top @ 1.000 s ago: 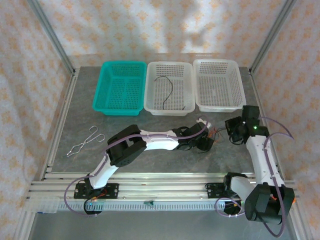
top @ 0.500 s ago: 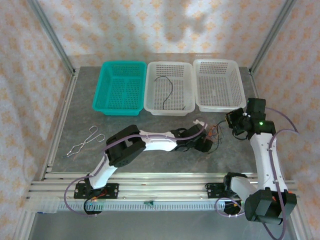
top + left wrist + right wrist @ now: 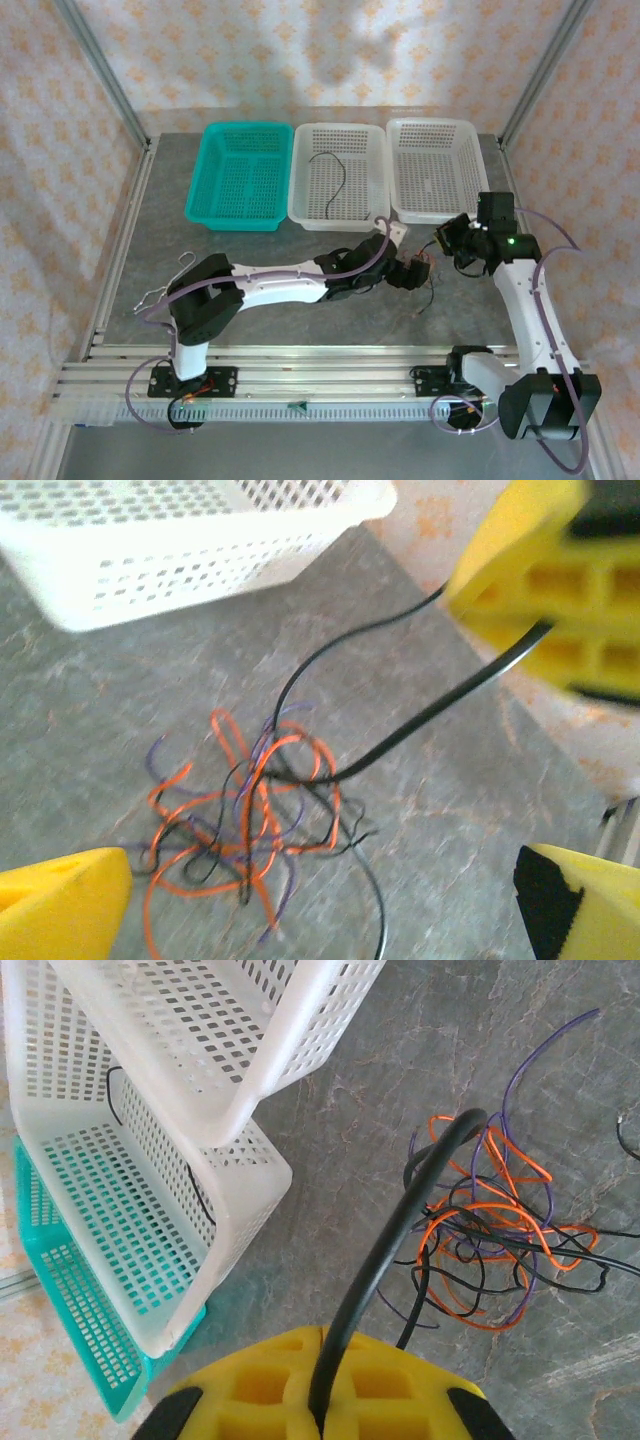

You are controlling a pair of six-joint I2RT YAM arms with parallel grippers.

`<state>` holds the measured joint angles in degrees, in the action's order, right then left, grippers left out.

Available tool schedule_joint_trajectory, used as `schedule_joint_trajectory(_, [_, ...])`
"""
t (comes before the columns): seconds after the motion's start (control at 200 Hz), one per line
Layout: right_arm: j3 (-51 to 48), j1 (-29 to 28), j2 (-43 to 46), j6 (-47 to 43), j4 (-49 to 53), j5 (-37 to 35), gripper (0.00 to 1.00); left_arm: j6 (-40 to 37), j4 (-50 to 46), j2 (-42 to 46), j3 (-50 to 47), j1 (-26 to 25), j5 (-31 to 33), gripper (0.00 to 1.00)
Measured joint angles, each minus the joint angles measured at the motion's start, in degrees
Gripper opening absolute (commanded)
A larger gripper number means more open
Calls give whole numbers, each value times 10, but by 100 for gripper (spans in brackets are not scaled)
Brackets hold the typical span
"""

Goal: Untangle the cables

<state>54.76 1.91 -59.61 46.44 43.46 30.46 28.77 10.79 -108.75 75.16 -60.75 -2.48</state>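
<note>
Since a second ago the left arm is lifting and its pincer is spreading apart, while the right arm is lifting and drawing back toward the far edge of the table (image 3: 215, 250). Now we are seeing the left pincer (image 3: 320, 895) standing wide with nothing between its fingers, hanging just above the tangle of cables (image 3: 485, 1225). That tangle of orange, black and purple wires is lying loose on the table, right of its middle and a little in front of the middle white basket (image 3: 338, 220) and the right white basket (image 3: 440, 215), which are standing along the far edge. The right pincer (image 3: 322, 1388) is clamped on one black cable (image 3: 395, 1250), whose free length is running down into the tangle. Another black wire (image 3: 340, 180) is already lying in the middle white basket. We are judging that the step in hand is drawing this black cable out of the knot. The next move is probably calling for the left pincer to come down and pin the orange loops so that the right arm can pull its cable clear without dragging the whole bundle along.
</note>
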Motion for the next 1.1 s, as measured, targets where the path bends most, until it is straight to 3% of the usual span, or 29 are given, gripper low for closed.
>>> schedule_joint_trajectory(0.175, [0,0,3,2,-3,8,0,-9,7,-52,65,0,0,99])
schedule_joint_trajectory(0.385, [0,0,20,11,-9,20,0,-18,7,-91,67,0,3,99])
schedule_joint_trajectory(0.726, [3,0,36,20,-10,35,0,-8,7,-142,115,0,53,92])
schedule_joint_trajectory(1.101, [106,0,38,31,-10,47,0,1,-12,-163,133,20,76,92])
